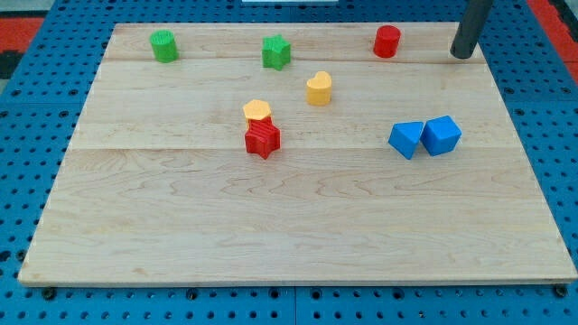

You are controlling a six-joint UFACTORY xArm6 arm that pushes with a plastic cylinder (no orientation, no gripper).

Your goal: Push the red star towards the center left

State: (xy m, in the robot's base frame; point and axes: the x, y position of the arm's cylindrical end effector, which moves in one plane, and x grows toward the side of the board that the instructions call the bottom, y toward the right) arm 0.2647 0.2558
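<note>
The red star (263, 139) lies on the wooden board (289, 226), a little left of the middle and slightly above it. A yellow block (257, 111) touches its upper edge. My tip (462, 55) stands at the view's top right corner of the board, far to the right of and above the red star. It touches no block. The nearest block to it is a red cylinder (386, 41) to its left.
A green cylinder (163, 45) and a green star-like block (276, 51) sit along the top edge. A yellow heart-like block (318, 88) lies above centre. Two blue blocks (406, 139) (442, 135) sit side by side at the right.
</note>
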